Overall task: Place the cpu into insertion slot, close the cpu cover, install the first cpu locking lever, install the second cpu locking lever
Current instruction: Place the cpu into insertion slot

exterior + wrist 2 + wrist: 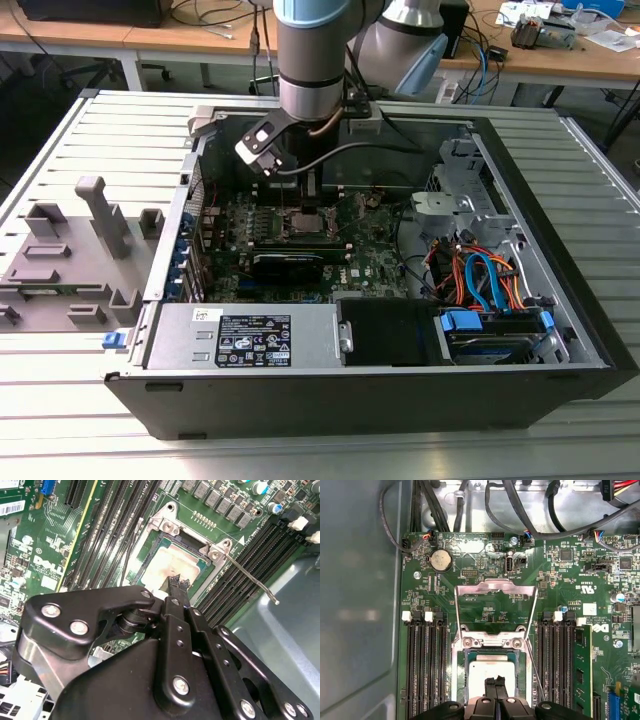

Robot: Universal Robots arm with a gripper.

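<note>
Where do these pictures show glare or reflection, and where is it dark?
First wrist view: pale glare on the cpu top, faint reflection on the grey case wall. Second wrist view: warm sheen on the cpu. Exterior view: the slatted table shines; inside the computer case it is darker.

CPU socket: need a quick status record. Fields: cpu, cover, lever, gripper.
cpu: lying flat in the insertion slot, silver top showing
cpu cover: open, tilted up off the slot, board visible through its window
locking lever: unlatched, thin rod sticking out beside the slot
gripper: directly over the cpu, fingers together, holding nothing; cannot tell if it touches the cpu
</note>
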